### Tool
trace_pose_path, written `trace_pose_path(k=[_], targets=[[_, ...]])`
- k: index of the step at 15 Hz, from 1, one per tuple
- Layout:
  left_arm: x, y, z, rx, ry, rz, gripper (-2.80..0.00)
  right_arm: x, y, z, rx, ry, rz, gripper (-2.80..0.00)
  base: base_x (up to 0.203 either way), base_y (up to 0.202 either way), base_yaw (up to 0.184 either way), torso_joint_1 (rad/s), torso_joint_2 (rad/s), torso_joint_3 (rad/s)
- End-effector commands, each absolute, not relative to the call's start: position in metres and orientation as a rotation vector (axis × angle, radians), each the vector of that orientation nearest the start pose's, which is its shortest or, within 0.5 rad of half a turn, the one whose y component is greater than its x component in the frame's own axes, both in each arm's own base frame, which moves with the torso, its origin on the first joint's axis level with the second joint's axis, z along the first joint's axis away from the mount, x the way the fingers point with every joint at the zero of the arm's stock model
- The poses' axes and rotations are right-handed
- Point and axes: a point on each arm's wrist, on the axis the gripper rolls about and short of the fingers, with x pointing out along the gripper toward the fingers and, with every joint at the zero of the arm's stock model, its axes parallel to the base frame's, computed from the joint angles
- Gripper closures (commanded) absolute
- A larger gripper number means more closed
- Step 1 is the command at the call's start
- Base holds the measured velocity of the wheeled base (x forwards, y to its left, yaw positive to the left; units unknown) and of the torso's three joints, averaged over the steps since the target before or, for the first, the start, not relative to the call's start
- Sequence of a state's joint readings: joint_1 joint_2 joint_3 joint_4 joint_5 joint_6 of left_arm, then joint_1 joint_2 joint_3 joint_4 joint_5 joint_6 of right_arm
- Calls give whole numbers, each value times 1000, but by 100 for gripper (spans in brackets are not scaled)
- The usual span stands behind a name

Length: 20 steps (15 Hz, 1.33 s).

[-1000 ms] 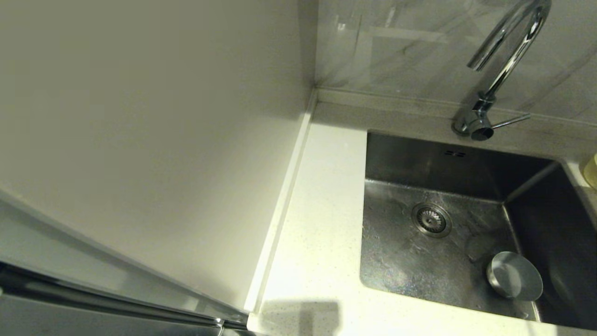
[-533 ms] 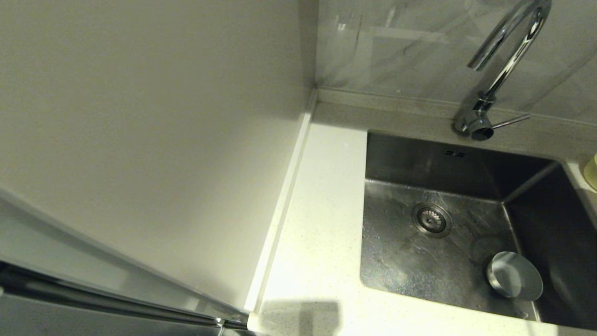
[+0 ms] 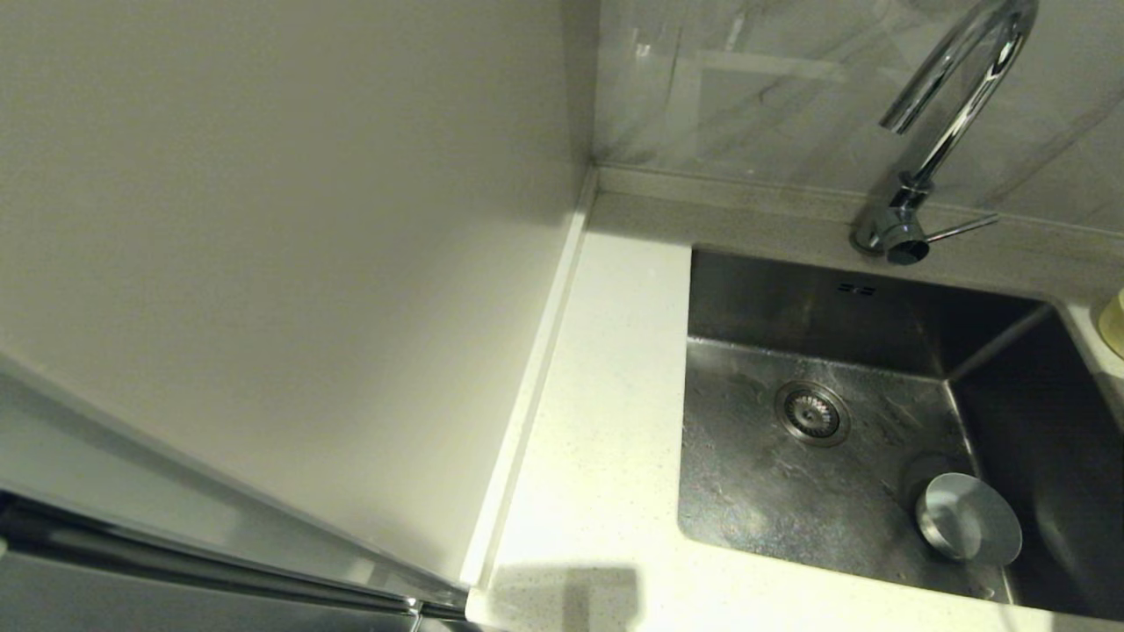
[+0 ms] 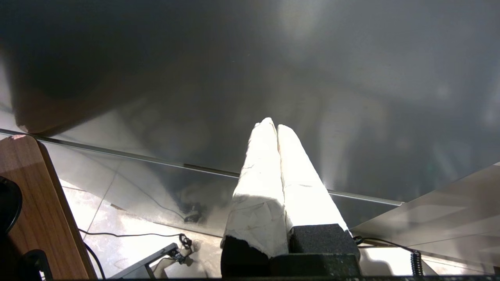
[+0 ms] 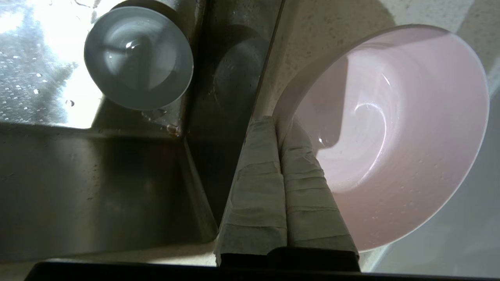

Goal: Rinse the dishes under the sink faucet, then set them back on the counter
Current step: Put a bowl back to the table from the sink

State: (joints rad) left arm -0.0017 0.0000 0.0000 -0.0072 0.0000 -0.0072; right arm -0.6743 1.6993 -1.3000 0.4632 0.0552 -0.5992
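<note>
Beside the sink [image 5: 117, 187], right gripper [image 5: 278, 125] pinches the pink bowl [image 5: 390, 136] rim

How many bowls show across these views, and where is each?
3. The grey-blue bowl lies in the sink. The right gripper pinches the pink bowl over the counter. A yellow bowl peeks in at the right edge.

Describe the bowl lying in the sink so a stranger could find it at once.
Start at the steel sink set into the white counter, under the chrome faucet. On the basin floor, go past the round drain strainer to the near right corner, where the grey-blue bowl sits. It is the only dish in the basin; the pink bowl is held over the counter by the right gripper.
</note>
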Motion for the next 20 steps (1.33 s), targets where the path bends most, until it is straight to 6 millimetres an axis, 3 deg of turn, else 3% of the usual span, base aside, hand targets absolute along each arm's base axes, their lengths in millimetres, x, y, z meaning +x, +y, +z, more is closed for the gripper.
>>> trace_pose_path(k=[1, 5, 15, 20], targets=[[-23, 0, 75, -8, -5, -2, 0, 240, -190, 205, -227, 978, -298, 0, 0, 0, 0, 0, 0, 0], [-23, 0, 75, -8, -5, -2, 0, 262, -202, 196, -240, 961, -301, 0, 0, 0, 0, 0, 0, 0], [-23, 0, 75, -8, -5, -2, 0, 312, -206, 193, -221, 829, -329, 0, 0, 0, 0, 0, 0, 0], [-23, 0, 75, -8, -5, -2, 0, 317, -204, 198, -205, 797, -340, 0, 0, 0, 0, 0, 0, 0]])
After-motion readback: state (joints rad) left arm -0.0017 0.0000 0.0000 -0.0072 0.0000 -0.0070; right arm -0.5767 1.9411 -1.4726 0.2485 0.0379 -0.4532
